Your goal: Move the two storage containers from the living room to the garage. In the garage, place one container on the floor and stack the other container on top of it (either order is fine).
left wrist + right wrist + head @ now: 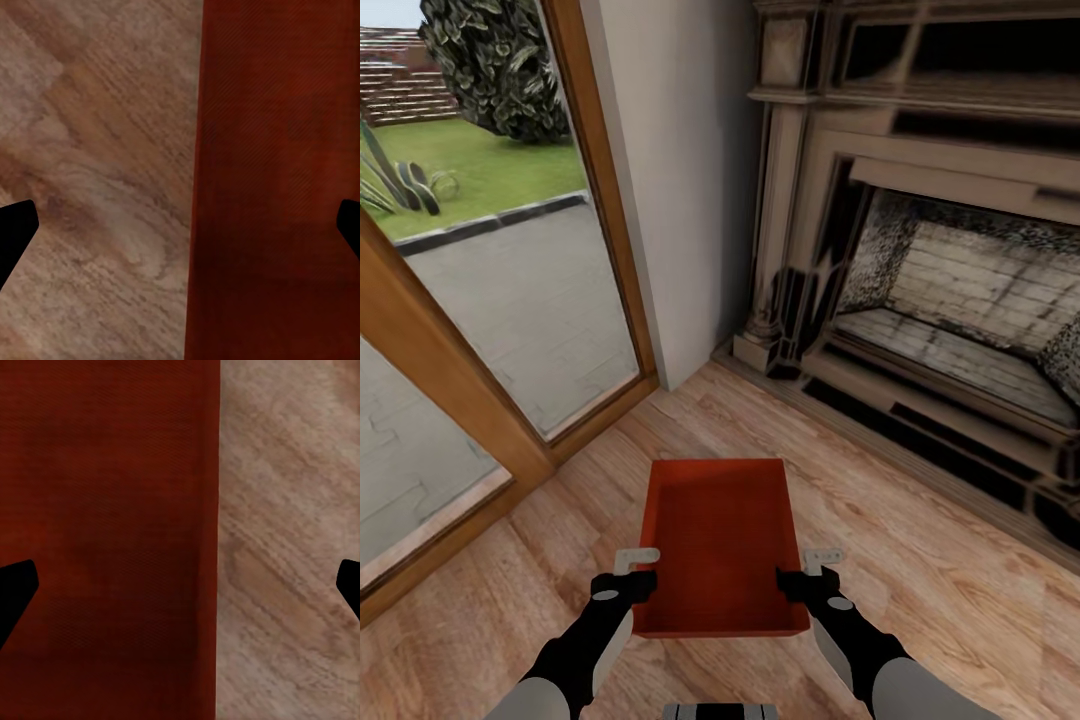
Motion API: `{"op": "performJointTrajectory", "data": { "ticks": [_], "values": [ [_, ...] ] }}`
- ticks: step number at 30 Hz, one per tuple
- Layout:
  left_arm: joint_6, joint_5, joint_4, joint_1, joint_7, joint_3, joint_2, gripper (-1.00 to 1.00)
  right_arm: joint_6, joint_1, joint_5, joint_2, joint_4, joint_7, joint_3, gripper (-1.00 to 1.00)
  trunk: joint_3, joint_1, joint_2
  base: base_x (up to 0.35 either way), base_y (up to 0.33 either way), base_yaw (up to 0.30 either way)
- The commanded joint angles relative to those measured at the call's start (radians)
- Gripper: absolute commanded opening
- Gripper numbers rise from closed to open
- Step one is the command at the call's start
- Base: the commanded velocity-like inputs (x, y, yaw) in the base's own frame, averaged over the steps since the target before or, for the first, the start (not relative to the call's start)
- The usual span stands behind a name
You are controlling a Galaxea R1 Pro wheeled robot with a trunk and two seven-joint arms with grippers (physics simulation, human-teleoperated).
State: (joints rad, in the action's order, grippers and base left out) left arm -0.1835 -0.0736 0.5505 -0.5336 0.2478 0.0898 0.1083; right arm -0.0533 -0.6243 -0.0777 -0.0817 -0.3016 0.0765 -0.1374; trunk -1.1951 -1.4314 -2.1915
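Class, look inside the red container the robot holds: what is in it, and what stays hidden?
The red container looks empty; only its bare red bottom and walls show. The wood-plank floor directly beneath it is covered.

A wood-framed glass door (510, 330) is seen at the left, with a lawn (490, 170) and a shrub (500, 60) beyond it. A pale wall (680, 180) is set beside the door.

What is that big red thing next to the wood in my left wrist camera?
Observer: A red-orange storage container, open on top; your left hand is at its left wall.
Operator: Where's my other hand?
Observer: The right hand is at the opposite wall, fingers wide apart.
Operator: What room is this?
Observer: One with a fireplace ahead to the right and a glass door on the left.
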Motion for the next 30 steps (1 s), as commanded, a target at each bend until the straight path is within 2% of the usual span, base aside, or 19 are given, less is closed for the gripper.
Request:
{"op": "performJointTrajectory", "data": {
  "ticks": [1, 23, 30],
  "values": [
    [-0.005, -0.008, 0.002, 0.000, 0.008, 0.007, -0.001, 1.00, -0.003, -0.001, -0.008, 0.000, 0.001, 0.006, -0.008, 1.00, -0.004, -0.004, -0.008, 0.000, 0.000, 0.000],
    [-0.005, -0.008, 0.003, 0.000, 0.009, 0.007, -0.001, 1.00, -0.004, -0.001, -0.008, 0.001, 0.001, 0.006, -0.009, 1.00, -0.073, -0.088, -0.162, 0.000, 0.000, 0.000],
    [-0.005, -0.009, 0.003, 0.000, 0.009, 0.007, -0.002, 1.00, -0.005, -0.001, -0.008, 0.002, 0.001, 0.006, -0.009, 1.00, -0.073, -0.088, -0.162, 0.000, 0.000, 0.000]
  ]
}}
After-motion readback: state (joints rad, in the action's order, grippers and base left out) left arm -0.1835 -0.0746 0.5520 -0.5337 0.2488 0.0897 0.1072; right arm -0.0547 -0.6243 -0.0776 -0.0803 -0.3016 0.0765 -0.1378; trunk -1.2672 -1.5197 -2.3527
